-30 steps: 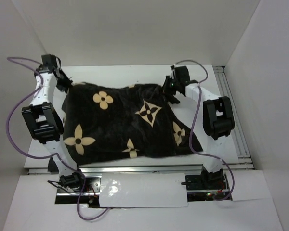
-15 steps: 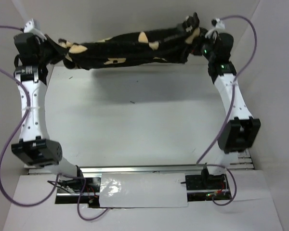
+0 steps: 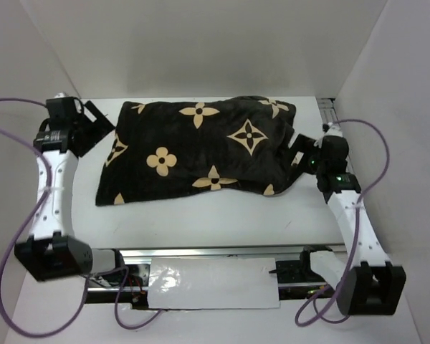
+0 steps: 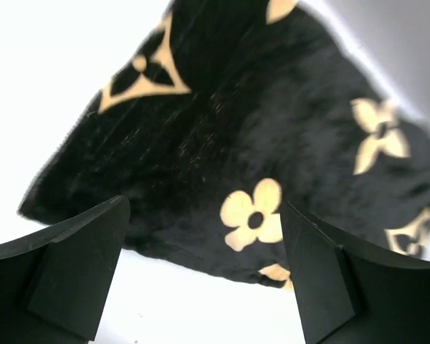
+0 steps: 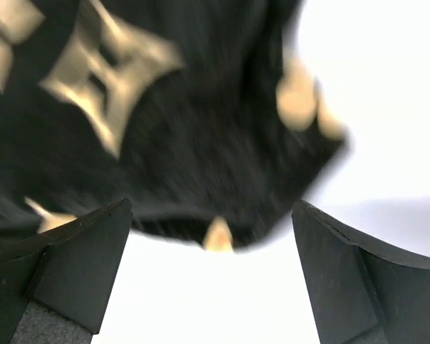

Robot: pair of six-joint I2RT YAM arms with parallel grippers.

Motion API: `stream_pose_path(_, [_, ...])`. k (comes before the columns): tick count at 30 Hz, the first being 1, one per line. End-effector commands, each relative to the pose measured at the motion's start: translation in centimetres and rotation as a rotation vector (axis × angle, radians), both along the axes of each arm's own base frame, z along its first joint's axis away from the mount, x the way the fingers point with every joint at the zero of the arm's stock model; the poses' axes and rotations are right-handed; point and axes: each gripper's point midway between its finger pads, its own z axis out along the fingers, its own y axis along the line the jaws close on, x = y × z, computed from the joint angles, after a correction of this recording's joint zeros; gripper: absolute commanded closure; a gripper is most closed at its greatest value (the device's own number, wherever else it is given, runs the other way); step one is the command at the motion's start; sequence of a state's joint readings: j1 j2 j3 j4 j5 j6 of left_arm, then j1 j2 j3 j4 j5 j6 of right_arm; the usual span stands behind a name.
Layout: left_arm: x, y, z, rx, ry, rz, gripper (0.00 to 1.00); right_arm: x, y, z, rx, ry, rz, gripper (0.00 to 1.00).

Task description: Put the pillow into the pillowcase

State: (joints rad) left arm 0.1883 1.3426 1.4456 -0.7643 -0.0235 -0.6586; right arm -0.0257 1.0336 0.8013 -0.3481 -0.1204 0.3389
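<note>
Dark brown-black plush pillowcase with tan flower and star print: half second ago hung stretched in air between both grippers; now lying flat on white table. Left gripper: was clamped, now jaws spread, just off pillowcase's left edge. Right gripper: likewise released, jaws wide, at pillowcase's right edge.

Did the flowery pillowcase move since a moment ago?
Yes. The pillowcase came down from up by the back wall and now lies on the table.
</note>
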Motion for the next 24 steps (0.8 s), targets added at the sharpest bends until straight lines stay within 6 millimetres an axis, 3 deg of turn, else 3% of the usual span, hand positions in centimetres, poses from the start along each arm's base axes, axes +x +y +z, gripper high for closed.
stream_pose_path(1, [-3.4,0.5,6.2,0.035,-0.199,0.07,0.01,0.8,-2.2,8.3,-0.058,-0.203,-0.1,0.0])
stream_pose_path(6, [-3.7,0.0,7.4,0.062,-0.26,0.017,0.01,2.3,-1.1,9.0,-0.035,-0.199,-0.035,0.0])
stream_pose_path(15, [-2.1,0.1,4.2,0.026,-0.12,0.007,0.01,3.2,0.3,8.6,0.011,-0.198,0.033,0.0])
stream_pose_path(24, [-1.6,-0.1,3.1,0.017,-0.096,-0.013,0.01,2.3,0.1,8.9,0.01,-0.223,0.014,0.0])
